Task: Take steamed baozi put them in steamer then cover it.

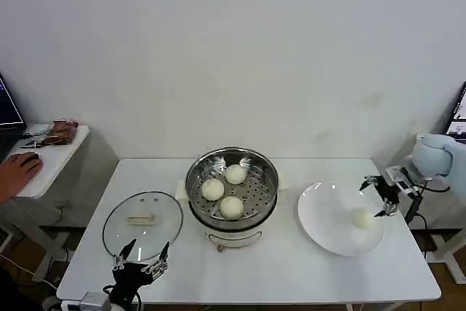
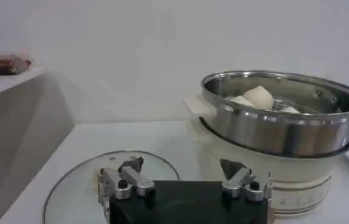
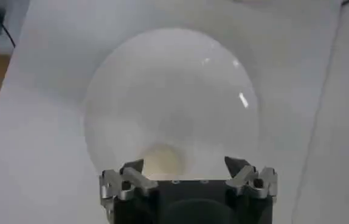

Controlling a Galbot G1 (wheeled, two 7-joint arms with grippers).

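Note:
Three steamed baozi [image 1: 231,207] lie in the shiny steamer [image 1: 196,172] on its white pot base at the table's middle; the steamer [image 2: 284,119] also shows in the left wrist view with baozi [image 2: 259,96] inside. One more baozi [image 1: 362,218] rests on the white plate [image 1: 324,213] at the right. My right gripper [image 1: 379,197] hangs open just above and beside it; in the right wrist view that baozi [image 3: 162,162] lies below the open right gripper [image 3: 183,165]. The glass cover [image 1: 164,213] lies flat at the left. My left gripper [image 1: 140,254] stands open at the cover's near edge.
A side desk [image 1: 47,158] at the far left holds small items, with a person's hand [image 1: 16,170] resting on it. The table's front edge runs close to the left gripper. A cable and stand sit beyond the table's right edge.

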